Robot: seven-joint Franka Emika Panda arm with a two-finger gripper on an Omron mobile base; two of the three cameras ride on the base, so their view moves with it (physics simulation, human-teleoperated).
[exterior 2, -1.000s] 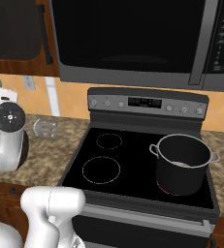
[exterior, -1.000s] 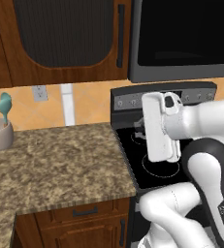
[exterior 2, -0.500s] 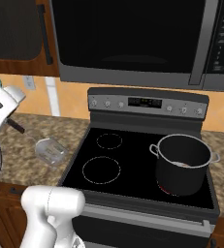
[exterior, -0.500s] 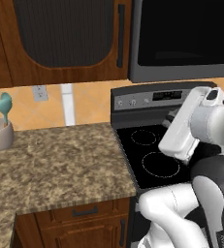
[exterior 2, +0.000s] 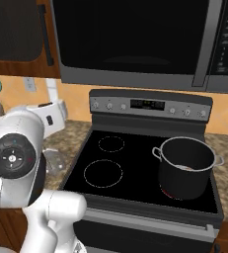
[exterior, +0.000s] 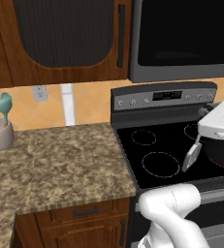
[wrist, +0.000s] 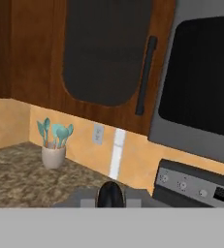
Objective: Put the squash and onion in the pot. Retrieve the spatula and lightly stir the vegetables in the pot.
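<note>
The arm swings across from the counter (exterior: pixel 60 160) side toward the stove (exterior: pixel 167 155) over this last second: a moment ago its hand stood upright over the left burners, and now it sits at the right edge of the left base view, still well short of the pot (exterior 2: pixel 188 167). That reads as the carry phase of the stirring step, still under way.

The pot stands on the front right burner in the right base view, steel rim up, with a pale patch low inside that may be a vegetable; the squash and onion cannot otherwise be made out.

The end effector (exterior: pixel 199 139) is pressed together on the spatula (exterior: pixel 191 156), whose slotted silver head hangs down and slightly left, well away from the pot.

The cup of teal utensils (exterior: pixel 0 130) stays at the far left of the counter, untouched.

The head likely needs lifting over the rim before any stirring.
</note>
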